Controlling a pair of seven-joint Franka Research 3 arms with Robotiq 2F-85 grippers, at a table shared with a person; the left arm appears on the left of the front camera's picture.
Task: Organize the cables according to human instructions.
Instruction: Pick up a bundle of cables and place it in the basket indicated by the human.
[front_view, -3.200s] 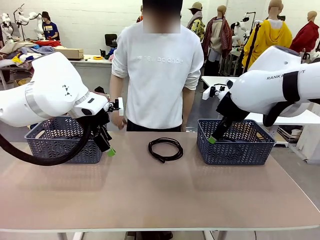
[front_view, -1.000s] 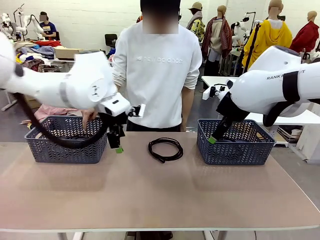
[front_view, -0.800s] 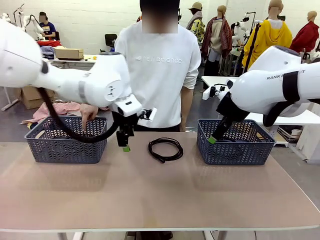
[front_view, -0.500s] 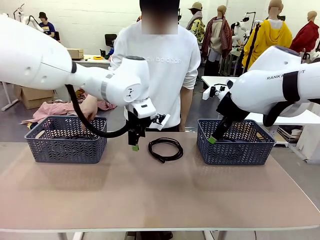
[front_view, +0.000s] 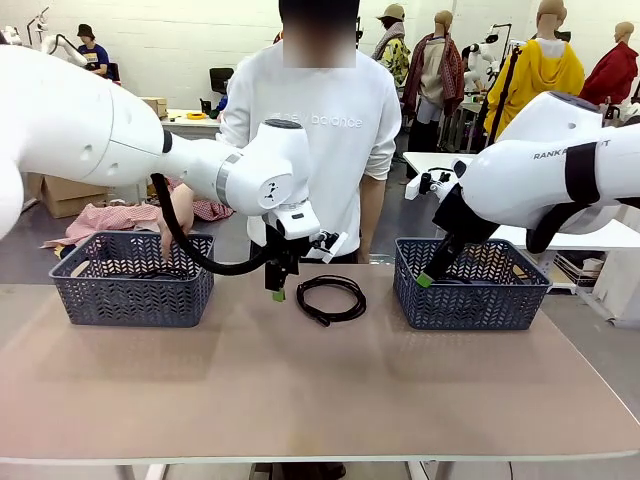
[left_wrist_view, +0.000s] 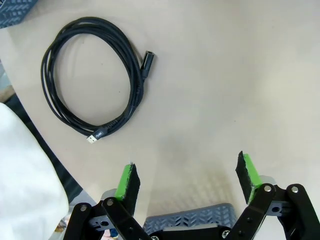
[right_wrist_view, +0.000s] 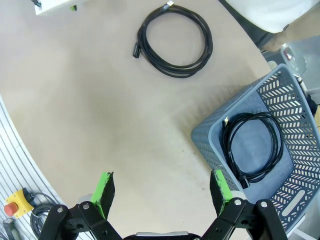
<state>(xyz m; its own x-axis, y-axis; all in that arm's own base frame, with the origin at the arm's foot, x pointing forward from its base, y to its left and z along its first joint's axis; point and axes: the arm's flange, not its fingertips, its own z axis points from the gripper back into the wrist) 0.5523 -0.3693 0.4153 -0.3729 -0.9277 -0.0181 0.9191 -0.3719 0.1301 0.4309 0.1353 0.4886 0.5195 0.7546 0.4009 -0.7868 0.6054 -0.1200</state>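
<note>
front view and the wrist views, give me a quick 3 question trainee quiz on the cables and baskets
1. True or false: the coiled cable on the table is held by the left gripper.
2. What lies in the right basket? A) a coiled cable B) a shirt C) a bottle
3. Which basket is the person's hand at?

Key
1. False: both jaws stand open, the cable lies free beside them.
2. A
3. The left basket.

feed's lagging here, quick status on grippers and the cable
Left gripper open, empty, just short of the coiled cable mid-table. Right gripper open, empty, over the table beside the right basket. Person's hand at left basket. Path clear.
</note>
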